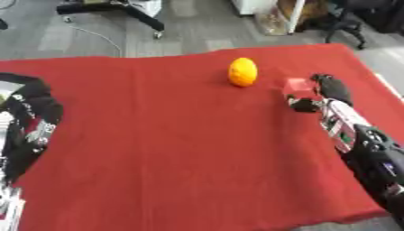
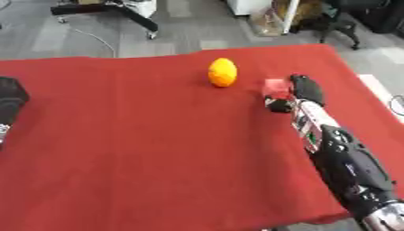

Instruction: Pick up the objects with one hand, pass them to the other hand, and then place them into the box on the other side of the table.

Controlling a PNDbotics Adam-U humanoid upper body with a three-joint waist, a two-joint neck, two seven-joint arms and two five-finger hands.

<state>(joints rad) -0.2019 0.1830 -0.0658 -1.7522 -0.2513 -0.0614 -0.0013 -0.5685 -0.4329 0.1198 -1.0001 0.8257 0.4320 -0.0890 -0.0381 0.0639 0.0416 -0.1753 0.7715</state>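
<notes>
A small red block (image 1: 297, 85) on the red tablecloth (image 1: 181, 149) is being reached for by the right hand (image 1: 325, 91), whose fingers are open about it; the pick-up step is judged underway. Next, grasping it and lifting towards the left hand (image 1: 30, 118), whose fingers cannot be told, is called for

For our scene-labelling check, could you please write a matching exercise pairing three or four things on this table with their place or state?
Things:
1. orange fruit
2. small red object
3. right robot hand
4. left robot hand

Places or states:
A. at the table's left edge, away from both items
B. alone on the red cloth, far side, untouched
C. at the right hand's fingers
D. reaching in from the right, at the small item

Pairs: 1-B, 2-C, 3-D, 4-A
</notes>
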